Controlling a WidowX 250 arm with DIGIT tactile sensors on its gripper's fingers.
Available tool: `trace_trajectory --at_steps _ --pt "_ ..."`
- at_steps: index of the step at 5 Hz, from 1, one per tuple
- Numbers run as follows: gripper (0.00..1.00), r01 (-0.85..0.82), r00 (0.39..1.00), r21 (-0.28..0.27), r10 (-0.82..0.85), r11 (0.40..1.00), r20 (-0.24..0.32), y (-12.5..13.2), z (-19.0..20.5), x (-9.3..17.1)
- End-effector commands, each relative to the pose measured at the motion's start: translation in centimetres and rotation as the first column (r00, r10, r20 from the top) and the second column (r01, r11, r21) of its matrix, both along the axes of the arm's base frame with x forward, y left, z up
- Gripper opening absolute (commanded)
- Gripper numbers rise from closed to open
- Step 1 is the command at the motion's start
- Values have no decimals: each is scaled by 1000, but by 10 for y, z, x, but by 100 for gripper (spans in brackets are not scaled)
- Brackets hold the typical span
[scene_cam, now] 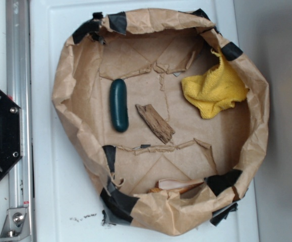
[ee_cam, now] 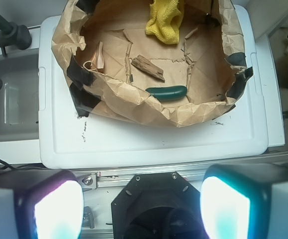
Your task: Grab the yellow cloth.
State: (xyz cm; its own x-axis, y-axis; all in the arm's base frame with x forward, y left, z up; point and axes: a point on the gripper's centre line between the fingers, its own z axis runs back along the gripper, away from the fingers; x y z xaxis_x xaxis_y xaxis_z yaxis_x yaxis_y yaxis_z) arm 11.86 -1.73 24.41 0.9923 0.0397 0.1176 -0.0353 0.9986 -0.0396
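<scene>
Pickle (scene_cam: 119,105) and bark chip (scene_cam: 155,123) lie beside yellow cloth (scene_cam: 214,91) in paper basin (scene_cam: 75,75).

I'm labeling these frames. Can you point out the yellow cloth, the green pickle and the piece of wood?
Yellow cloth (scene_cam: 214,91), exterior view, middle of the fabric.
Green pickle (scene_cam: 119,105), exterior view, mid-body.
Piece of wood (ee_cam: 148,67), wrist view, center of the strip.

Green pickle (scene_cam: 119,105) beside wood scrap (scene_cam: 155,122) in paper bag (scene_cam: 70,101).
</scene>
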Motion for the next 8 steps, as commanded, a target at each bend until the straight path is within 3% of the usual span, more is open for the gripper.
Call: trace_trajectory --at_steps 1,2,3,4,5,7,8 --pt "100 0 1000 0 0 1000 0 0 0 0" --pt "100 -14 984 29 9 999 176 10 -35 44" --pt "100 -41 964 44 28 998 266 25 -57 76" --pt "100 -65 964 51 50 997 261 33 -82 103" --pt "100 -103 973 51 90 993 214 46 -107 131" --pt "100 -132 978 41 124 990 166 54 -131 175" --pt "100 -128 982 65 117 990 150 53 -146 197"
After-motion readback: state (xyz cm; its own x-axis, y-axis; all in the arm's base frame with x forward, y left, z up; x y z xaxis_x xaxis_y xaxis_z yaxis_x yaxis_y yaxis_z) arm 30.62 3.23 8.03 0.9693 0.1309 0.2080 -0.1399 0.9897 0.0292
